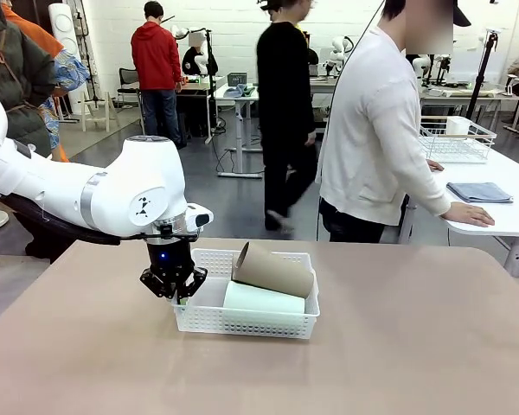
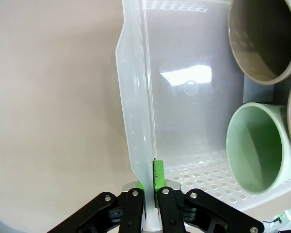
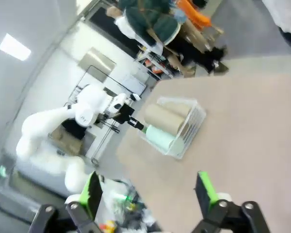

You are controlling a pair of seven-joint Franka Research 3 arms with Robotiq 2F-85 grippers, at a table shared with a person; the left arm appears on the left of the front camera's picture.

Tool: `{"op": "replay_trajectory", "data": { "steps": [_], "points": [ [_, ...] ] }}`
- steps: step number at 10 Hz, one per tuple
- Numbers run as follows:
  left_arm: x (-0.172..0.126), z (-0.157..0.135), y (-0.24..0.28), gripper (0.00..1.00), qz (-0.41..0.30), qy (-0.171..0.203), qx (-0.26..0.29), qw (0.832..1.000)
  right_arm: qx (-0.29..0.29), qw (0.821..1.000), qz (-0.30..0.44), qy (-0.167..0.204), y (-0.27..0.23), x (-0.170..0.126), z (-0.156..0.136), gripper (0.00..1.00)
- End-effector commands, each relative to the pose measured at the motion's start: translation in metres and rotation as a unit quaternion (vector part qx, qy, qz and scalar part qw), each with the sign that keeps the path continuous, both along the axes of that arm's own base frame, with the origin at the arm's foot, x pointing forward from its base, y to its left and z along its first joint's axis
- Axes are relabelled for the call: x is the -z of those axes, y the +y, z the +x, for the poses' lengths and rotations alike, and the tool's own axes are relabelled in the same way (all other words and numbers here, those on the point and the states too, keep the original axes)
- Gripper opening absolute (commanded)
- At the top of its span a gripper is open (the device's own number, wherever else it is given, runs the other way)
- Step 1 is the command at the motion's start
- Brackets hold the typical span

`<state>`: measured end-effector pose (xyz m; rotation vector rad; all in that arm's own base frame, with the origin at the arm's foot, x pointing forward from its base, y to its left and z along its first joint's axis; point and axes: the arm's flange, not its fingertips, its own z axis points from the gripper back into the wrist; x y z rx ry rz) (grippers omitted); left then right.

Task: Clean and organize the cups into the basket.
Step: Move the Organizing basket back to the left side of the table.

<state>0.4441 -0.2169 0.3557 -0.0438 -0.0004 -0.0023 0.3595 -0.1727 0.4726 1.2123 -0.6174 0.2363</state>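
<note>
A white lattice basket point(image 1: 209, 318) is seen on the tan table point(image 1: 398, 346), with its left rim clamped between the pads of the left end effector point(image 1: 180, 294), whose fingers are closed tight on the thin plastic wall. Inside the basket, a pale mint green cup point(image 1: 264, 299) is laid on its side toward the front, and a tan-brown cup point(image 1: 272, 269) is propped across it. The right end effector point(image 3: 149, 194) is held wide and empty, well apart from the basket.
</note>
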Motion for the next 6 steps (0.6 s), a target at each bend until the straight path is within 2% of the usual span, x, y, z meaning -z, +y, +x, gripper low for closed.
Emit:
{"op": "replay_trajectory", "data": {
  "steps": [1,2,4,6],
  "points": [
    [-0.004,0.0,-0.001,0.0,-0.002,-0.004,0.0,1.0,0.13,0.951,0.13,0.249,-0.024,-0.005,-0.016,1.0],
    [-0.004,0.0,-0.001,0.0,-0.002,-0.004,0.0,1.0,0.141,0.938,0.144,0.282,-0.044,0.003,-0.027,1.0],
    [-0.004,0.0,-0.001,0.0,-0.002,-0.004,0.0,1.0,0.106,0.924,0.18,0.32,-0.074,0.022,-0.052,1.0],
    [-0.004,0.0,-0.001,0.0,-0.002,-0.004,0.0,1.0,0.107,0.926,0.165,0.323,-0.09,0.035,-0.069,1.0]
  ]
}}
